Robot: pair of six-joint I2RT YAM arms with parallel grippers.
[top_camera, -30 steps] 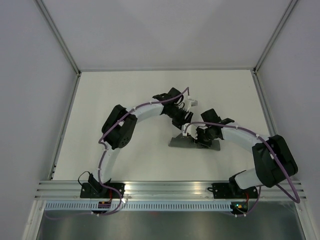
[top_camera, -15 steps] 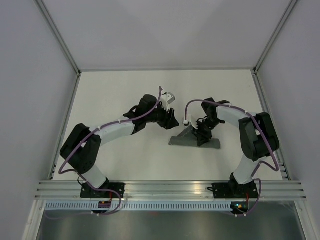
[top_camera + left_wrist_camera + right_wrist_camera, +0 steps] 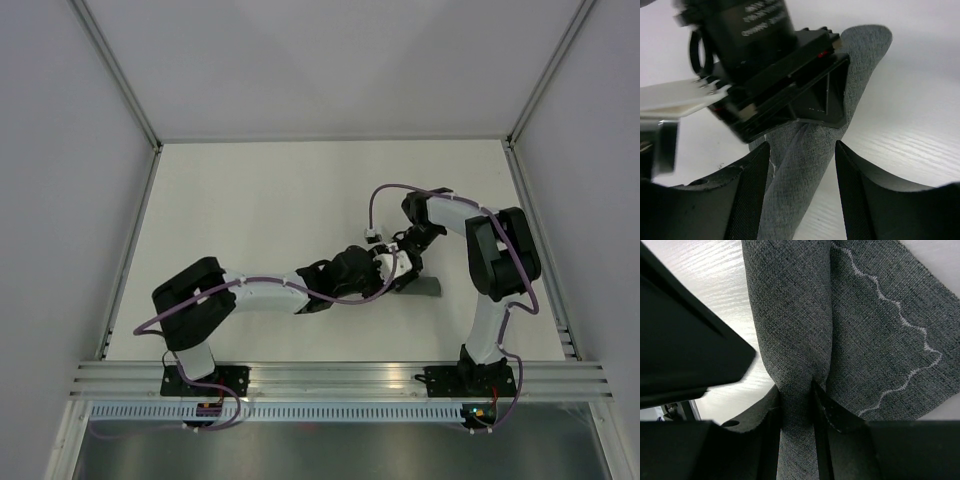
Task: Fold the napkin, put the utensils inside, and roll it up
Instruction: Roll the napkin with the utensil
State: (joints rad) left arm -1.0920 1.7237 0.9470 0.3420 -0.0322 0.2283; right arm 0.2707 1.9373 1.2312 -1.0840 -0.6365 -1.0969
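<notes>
My right gripper (image 3: 796,390) is pinched tight on a ridge of the napkin (image 3: 875,340), bunched right of centre on the table (image 3: 250,200), while my left gripper (image 3: 801,150) is part open above it, so I'd close it low and square to avoid dragging cloth.

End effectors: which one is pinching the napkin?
The right end effector: its fingers squeeze the napkin, while the left end effector is part open above it.
</notes>
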